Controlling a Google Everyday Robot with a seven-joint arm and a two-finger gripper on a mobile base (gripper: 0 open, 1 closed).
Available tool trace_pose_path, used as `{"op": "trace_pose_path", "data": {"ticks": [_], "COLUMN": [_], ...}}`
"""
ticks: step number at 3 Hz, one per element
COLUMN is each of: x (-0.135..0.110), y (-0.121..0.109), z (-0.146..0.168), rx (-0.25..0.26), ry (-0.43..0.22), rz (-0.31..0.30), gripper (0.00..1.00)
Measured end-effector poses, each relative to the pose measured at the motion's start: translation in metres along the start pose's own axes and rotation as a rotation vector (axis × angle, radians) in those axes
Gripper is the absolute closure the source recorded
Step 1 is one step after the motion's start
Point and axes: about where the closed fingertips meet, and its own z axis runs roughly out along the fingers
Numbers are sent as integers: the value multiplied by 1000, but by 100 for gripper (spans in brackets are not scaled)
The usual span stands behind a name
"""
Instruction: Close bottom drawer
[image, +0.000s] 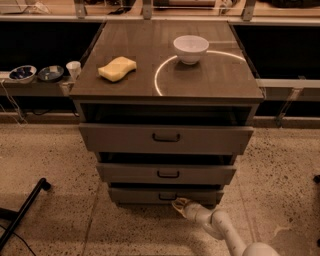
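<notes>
Pincer (179, 203) is right down at floor level, at the end of the white arm (220, 227) that reaches in from the lower right, and its tip sits against the front of the bottom drawer (140, 196), just below and right of the small dark handle (167, 197); open or closed, cannot tell from this angle. That bottom drawer sits lowest in the stack, with a dark gap above its front. Up one level, the middle drawer (125, 173) shows a dark gap too, and the top drawer (120, 138) shows the widest gap of the three. On the table (215, 80), a yellow sponge (117, 68) lies left, a white bowl (190, 48) stands right, with a bright ring of light (159, 80) curving beside it. Far left, a low shelf holds two small bowls (22, 73) and a cup (73, 69).
</notes>
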Motion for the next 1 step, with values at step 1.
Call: {"op": "trace_pose_path", "data": {"ticks": [1], "x": [3], "y": [25], "z": [-18], "rx": [-126], "ry": [28], "rz": [-34], "gripper": [100]}}
